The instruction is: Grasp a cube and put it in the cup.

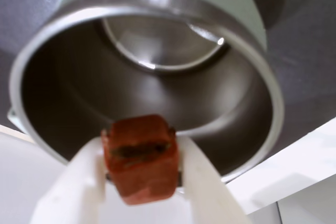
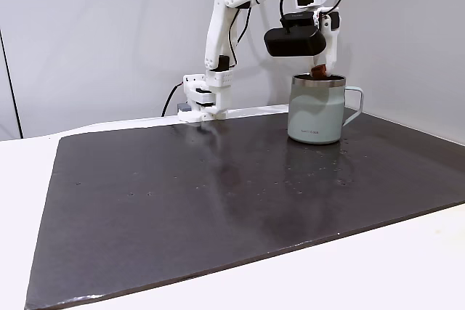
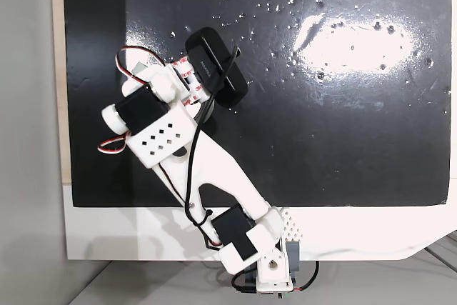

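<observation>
Wrist view: jaws clamp cube over cup mouth; cup lettering unreadable

cube between pincer fingers, above open cup, cup on mat

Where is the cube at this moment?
The cube is held between the gripper fingers just above the cup's open mouth in the wrist view; in a fixed view it sits at the cup's rim, right of centre.
</observation>
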{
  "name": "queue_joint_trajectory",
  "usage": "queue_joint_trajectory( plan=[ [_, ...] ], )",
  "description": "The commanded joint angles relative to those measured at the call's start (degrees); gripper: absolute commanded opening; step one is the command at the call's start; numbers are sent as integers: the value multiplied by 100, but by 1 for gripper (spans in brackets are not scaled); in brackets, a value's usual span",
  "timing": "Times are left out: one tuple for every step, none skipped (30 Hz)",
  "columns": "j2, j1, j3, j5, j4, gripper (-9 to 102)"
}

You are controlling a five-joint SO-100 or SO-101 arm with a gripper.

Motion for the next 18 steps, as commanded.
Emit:
queue_joint_trajectory(
  plan=[
    [431,-123,35,-44,79,16],
    [439,-141,53,-35,97,21],
    [457,-158,62,-18,105,24],
    [466,-158,70,-9,105,24],
    [475,-158,70,-9,105,25],
    [475,-158,79,-9,105,25],
    [483,-158,79,-9,105,25],
    [483,-158,88,-9,105,25],
    [492,-158,105,-9,105,25],
    [501,-158,114,-9,105,25],
    [510,-158,132,-9,105,25],
    [519,-158,149,-9,105,25],
    [527,-158,167,-9,105,25],
    [527,-167,176,-9,105,25],
    [536,-167,176,-9,105,25],
    [536,-167,176,-9,105,25],
    [536,-167,176,-9,105,25],
    [545,-167,176,-9,105,25]
  ],
)
